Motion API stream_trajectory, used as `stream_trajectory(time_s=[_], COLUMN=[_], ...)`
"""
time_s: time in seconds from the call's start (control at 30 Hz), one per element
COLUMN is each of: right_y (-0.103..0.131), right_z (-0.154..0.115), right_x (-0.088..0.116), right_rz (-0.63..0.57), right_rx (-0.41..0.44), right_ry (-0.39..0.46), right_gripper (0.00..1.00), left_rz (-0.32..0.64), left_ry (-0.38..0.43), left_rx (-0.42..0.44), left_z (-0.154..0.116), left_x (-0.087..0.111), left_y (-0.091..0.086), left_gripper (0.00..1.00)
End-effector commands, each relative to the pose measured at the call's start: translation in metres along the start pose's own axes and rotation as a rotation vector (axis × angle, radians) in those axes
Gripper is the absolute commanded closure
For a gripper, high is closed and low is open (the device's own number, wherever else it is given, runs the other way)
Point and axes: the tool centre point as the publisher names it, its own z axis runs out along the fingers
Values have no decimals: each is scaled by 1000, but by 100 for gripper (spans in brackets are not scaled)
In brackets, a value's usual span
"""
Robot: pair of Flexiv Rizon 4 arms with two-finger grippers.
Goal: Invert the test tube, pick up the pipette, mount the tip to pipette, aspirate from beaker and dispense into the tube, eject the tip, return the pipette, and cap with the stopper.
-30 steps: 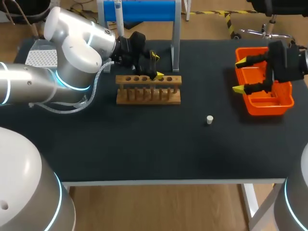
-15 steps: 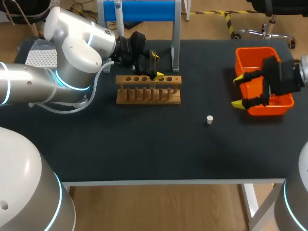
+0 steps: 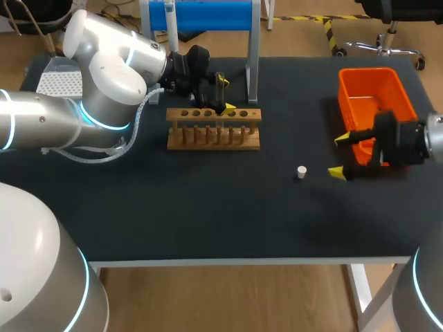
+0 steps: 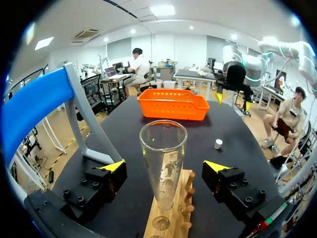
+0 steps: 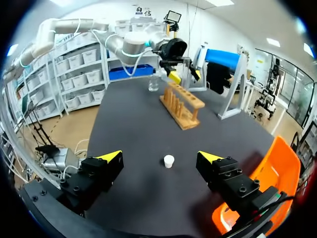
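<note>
Nearest the table's front edge: stopper [image 3: 301, 172], alone on the dark table [image 3: 208, 207]. Small, pale, a stubby plug standing on end. Judged light and slightly soft, so it should tolerate a firm pinch. It is liable to tip or roll if nudged from one side. Take it across its sides, low, both pads arriving together.

Right gripper [image 3: 338, 155] sits just beside the stopper, between it and the orange bin [image 3: 374, 90]. Jaws wide apart, nothing in them. From the right wrist, the stopper [image 5: 169, 161] lies just ahead of the gap between the fingers, touching neither.

Further back: wooden rack [image 3: 213, 128], with the test tube [image 4: 162, 163] standing upright in one of its holes, open mouth up. Clear glass, thin wall, rim slightly flared, faint marking on the side; I see no liquid in it. Judged stiff, slick and fragile: it will slip under a weak pinch and crack under a hard or skewed one. Best hold is mid-body, above the rack top and below the rim, squeezing squarely.

Left gripper [image 4: 164, 166] straddles the tube, a yellow tip on either side with clear gaps. Open, not in contact.

Farthest: blue stand [image 3: 208, 14] behind the rack. Beyond the rack in the right wrist view, a clear vessel [image 5: 153, 83], probably the beaker.
</note>
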Motion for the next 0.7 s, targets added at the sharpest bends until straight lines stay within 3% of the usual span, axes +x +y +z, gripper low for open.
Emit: stream_trajectory(time_s=[0.03,0.7], right_y=[-5,-19], right_z=[8,48], right_x=[1,14], right_rz=[22,34], right_rx=[1,44], right_ry=[-20,-19], right_gripper=[0,0], left_rz=[-1,-1], left_ry=[0,0], left_rx=[-3,-3], left_z=[0,0], left_x=[0,0], left_y=[-1,-1], left_gripper=[0,0])
